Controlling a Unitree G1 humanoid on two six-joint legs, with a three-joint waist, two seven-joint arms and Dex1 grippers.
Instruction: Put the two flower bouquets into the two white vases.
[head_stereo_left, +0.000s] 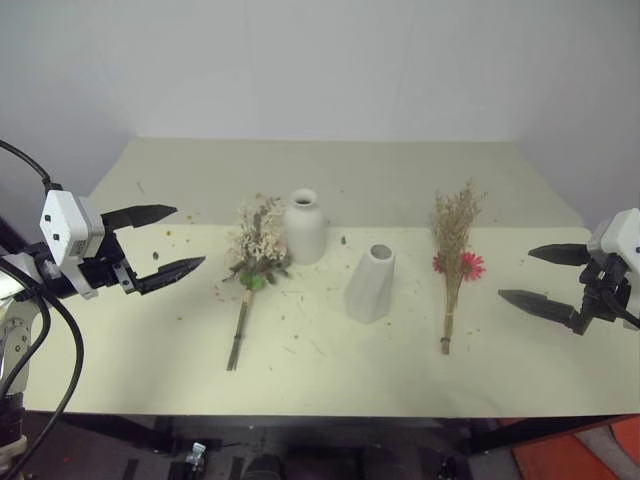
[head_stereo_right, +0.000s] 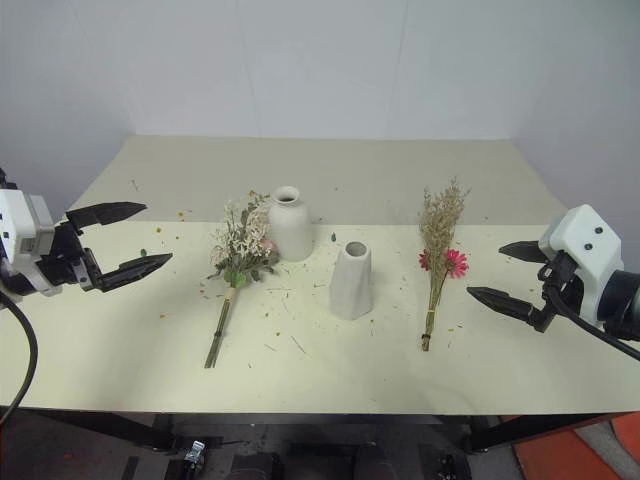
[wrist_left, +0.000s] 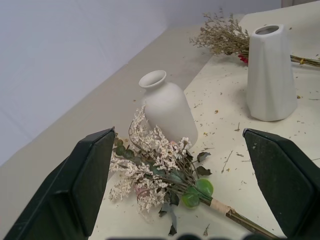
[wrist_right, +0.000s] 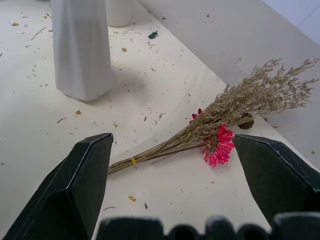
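Since both bunches (head_stereo_left: 253, 262) (head_stereo_left: 452, 262) look dry and crumbly, we should pinch their tied stems softly; our left gripper (head_stereo_left: 160, 242) and right gripper (head_stereo_left: 545, 277) are wide apart, empty.

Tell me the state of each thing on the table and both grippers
Rose bouquet: lying flat, untouched.
Grass bouquet: lying flat, untouched.
Bottle vase: upright, empty.
Cone vase: upright, empty.
Left gripper: open, holding nothing.
Right gripper: open, holding nothing.
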